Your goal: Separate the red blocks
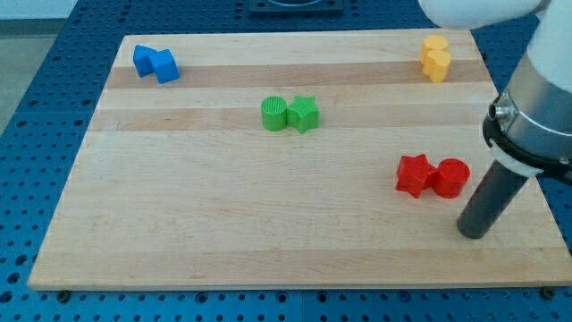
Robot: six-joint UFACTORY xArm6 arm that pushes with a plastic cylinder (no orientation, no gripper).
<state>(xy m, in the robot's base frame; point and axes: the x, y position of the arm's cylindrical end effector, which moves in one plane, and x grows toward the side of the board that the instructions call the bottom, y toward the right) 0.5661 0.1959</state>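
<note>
A red star block and a red cylinder block sit touching side by side at the view's right, on the wooden board. My tip rests on the board just below and to the right of the red cylinder, a short gap apart from it. The dark rod rises from the tip toward the arm at the view's upper right.
A green cylinder and a green star touch near the board's middle top. Two blue blocks sit together at the top left. Two yellow blocks sit together at the top right.
</note>
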